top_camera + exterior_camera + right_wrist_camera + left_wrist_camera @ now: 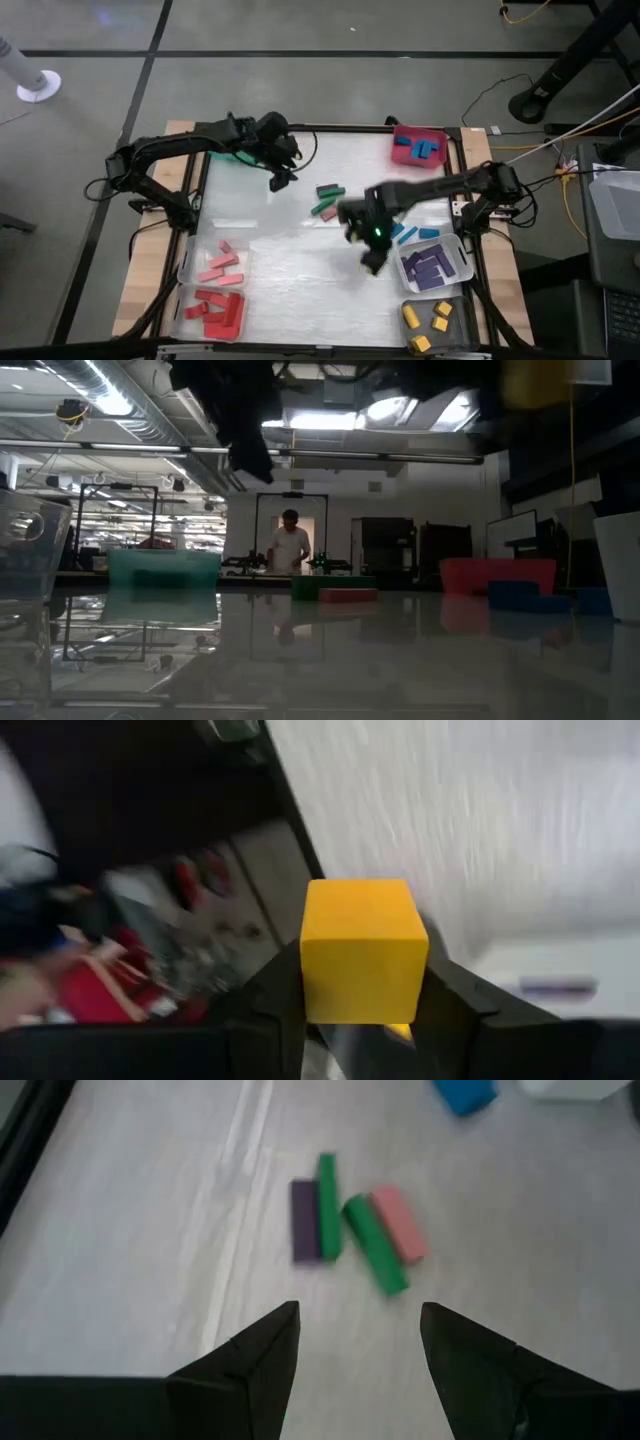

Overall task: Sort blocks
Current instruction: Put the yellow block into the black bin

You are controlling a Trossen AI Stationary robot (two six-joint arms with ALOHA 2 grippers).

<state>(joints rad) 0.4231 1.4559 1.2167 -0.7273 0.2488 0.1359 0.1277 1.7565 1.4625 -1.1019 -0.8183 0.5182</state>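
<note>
A: High view, from the left: pink and red blocks [221, 268] already fill the two bins at the table's near-left corner. The left gripper [281, 181] hovers over the mat with its fingers half open and nothing between them.

B: Why there?

A: Its wrist camera looks past the fingers at a loose cluster [355, 1220] of purple, green and pink bars lying side by side, so I judge it is lining up its next pick.

B: And to the right?

A: The right gripper [362, 1010] is clamped on a yellow cube [363, 950], raised above the mat just left of the purple bin [435, 268]. The yellow bin [430, 326] sits at the near-right corner, probably where the cube is headed. Blue blocks lie in the red bin [418, 146] at the far right.
</note>
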